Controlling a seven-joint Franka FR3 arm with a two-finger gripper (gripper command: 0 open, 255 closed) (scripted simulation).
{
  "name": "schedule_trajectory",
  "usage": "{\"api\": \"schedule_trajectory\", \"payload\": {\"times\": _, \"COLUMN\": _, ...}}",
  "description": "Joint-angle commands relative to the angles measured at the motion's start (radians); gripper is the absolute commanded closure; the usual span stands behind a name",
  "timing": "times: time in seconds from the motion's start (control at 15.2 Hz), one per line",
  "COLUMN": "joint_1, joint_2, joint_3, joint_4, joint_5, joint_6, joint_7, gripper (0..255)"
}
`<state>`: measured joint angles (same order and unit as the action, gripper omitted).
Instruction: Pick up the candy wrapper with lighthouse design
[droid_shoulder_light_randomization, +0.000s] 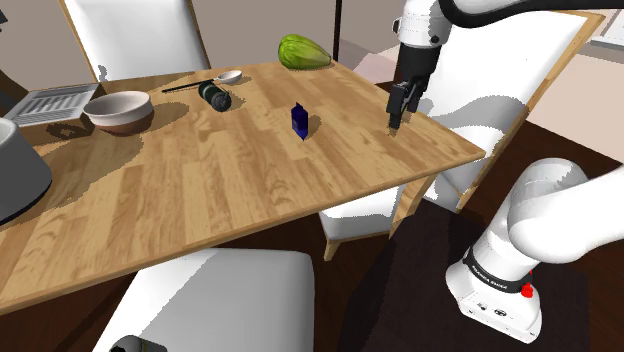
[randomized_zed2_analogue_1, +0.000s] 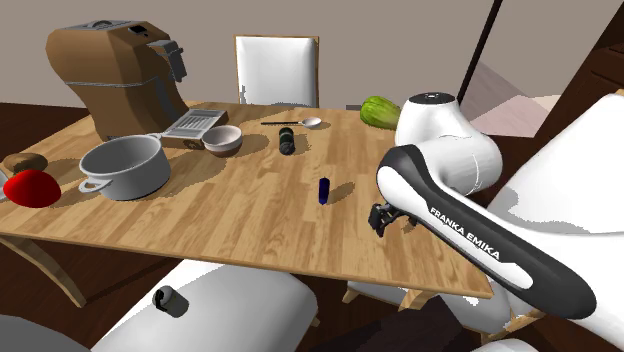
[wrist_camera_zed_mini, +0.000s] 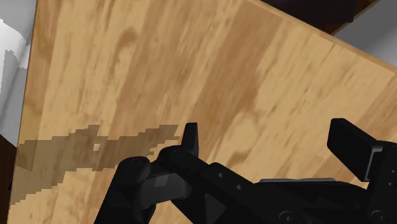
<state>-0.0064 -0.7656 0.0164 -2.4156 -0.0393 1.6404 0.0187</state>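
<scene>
I scan shoulder view, left to right, over wooden table (droid_shoulder_light_randomization: 200, 190). Big bowl (droid_shoulder_light_randomization: 118, 110) sits at left. Dark can (droid_shoulder_light_randomization: 215, 96) lies on its side at bowl's 3 o'clock. Small blue candy wrapper (droid_shoulder_light_randomization: 299, 119) stands up near table middle. Green fruit (droid_shoulder_light_randomization: 305, 52) sits at wrapper's 12 o'clock, by far edge. My gripper (droid_shoulder_light_randomization: 395, 122) hangs at wrapper's 3 o'clock, well apart from it. Wrist view: fingers (wrist_camera_zed_mini: 191, 137) stand wide apart, holding no thing, wood showing between them.
</scene>
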Motion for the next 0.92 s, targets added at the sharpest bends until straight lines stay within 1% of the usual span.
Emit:
{"api": "schedule_trajectory", "payload": {"times": 0.0, "joint_1": 0.000, "joint_2": 0.000, "joint_3": 0.000, "joint_4": 0.000, "joint_5": 0.000, "joint_6": 0.000, "joint_7": 0.000, "gripper": 0}}
{"api": "schedule_trajectory", "payload": {"times": 0.46, "joint_1": 0.013, "joint_2": 0.289, "joint_3": 0.067, "joint_4": 0.223, "joint_5": 0.050, "joint_6": 0.034, "joint_7": 0.109, "gripper": 0}}
{"api": "schedule_trajectory", "payload": {"times": 0.86, "joint_1": 0.020, "joint_2": 0.537, "joint_3": 0.112, "joint_4": 0.463, "joint_5": 0.065, "joint_6": 0.019, "joint_7": 0.199, "gripper": 0}}
